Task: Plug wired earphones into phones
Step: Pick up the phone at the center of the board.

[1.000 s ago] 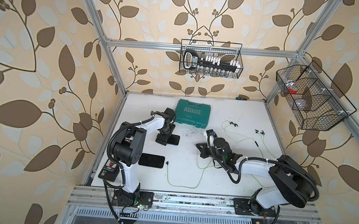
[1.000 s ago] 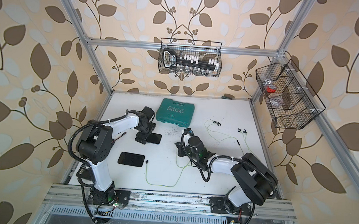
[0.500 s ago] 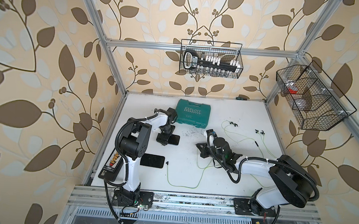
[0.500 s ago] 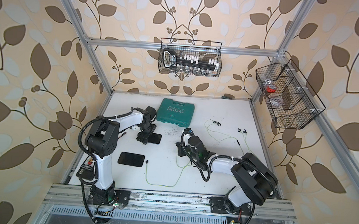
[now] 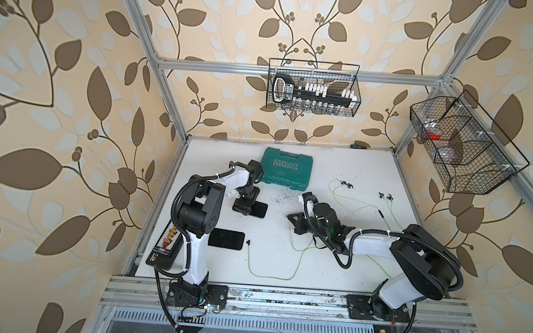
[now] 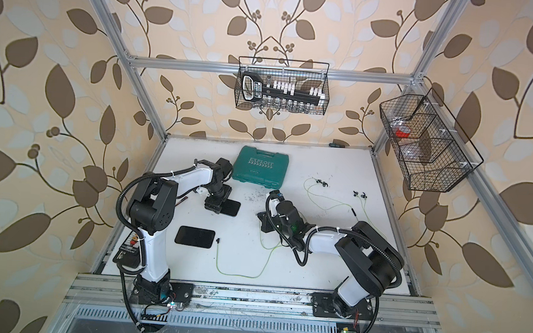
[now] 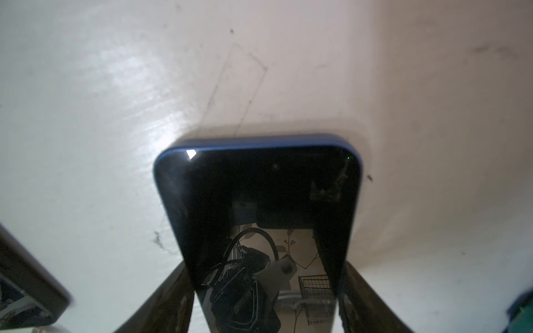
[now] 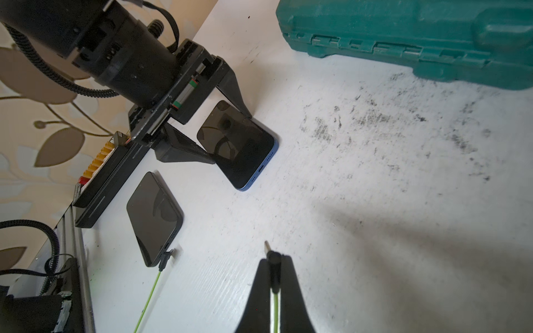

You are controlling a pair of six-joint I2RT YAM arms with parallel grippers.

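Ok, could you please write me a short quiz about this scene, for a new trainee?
1. True or false: the right gripper is shut on a black plug.
2. What does the left gripper grip? A the teal case, B the blue-edged phone, C the wire basket.
3. How many phones lie on the table?
Key: 1 true; 2 B; 3 two, the blue-edged phone and the near phone.

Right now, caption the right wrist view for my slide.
Right hand pinches an earphone plug; left hand grips the blue-edged phone.
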